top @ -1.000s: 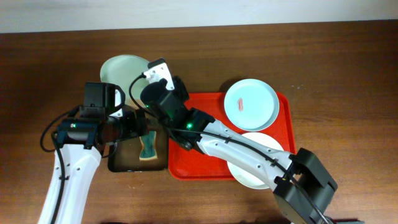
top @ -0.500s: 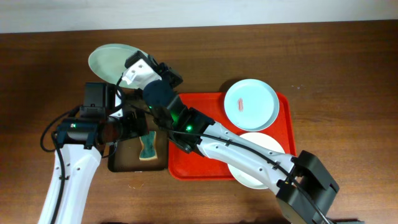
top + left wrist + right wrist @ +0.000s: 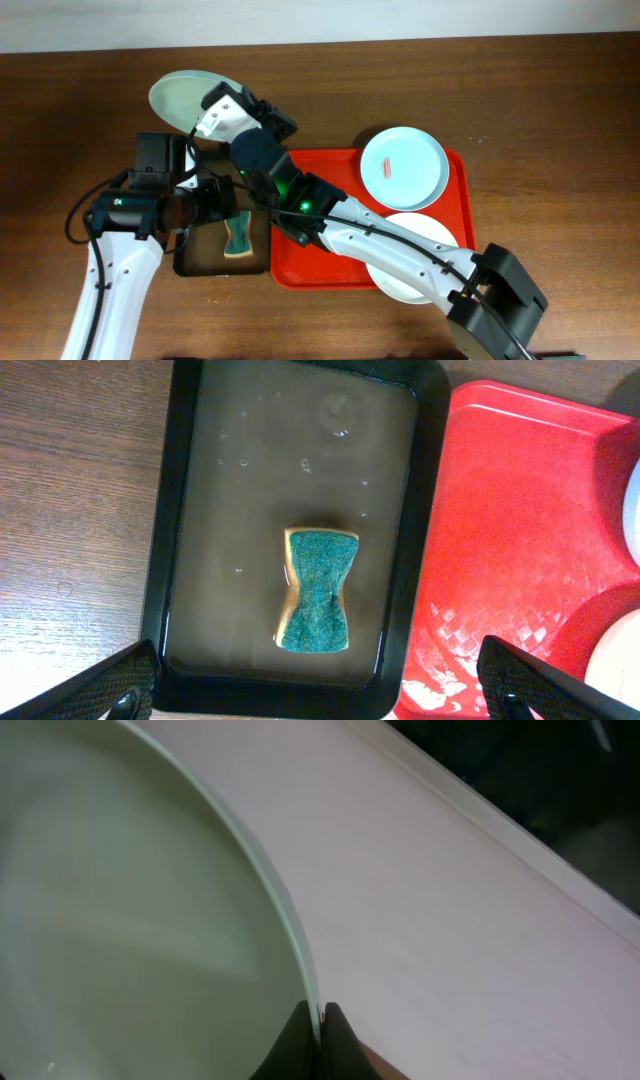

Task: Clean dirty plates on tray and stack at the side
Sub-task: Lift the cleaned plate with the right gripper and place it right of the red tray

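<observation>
The right pincer (image 3: 207,102) has moved a pale green plate (image 3: 185,92) up and to the left, away from the trays. A moment ago the plate was lower, near the black tray (image 3: 186,262). Now it sits in the upper left of the top picture and is still moving. This likely means the plate is done.

The right pincer is pinched tight on the plate's thin edge (image 3: 318,1017). The plate looks oval from above, so it is tipped. I cannot tell if it touches the table (image 3: 520,90). Its inside looks smooth and clean, with no red mark.

The other two plates (image 3: 403,167) are on the red tray (image 3: 320,270), at the right. The top one has a red smear.

The left pincer (image 3: 320,695) is wide open and holds nothing. It hangs over the sponge (image 3: 318,590) in the black tray.
</observation>
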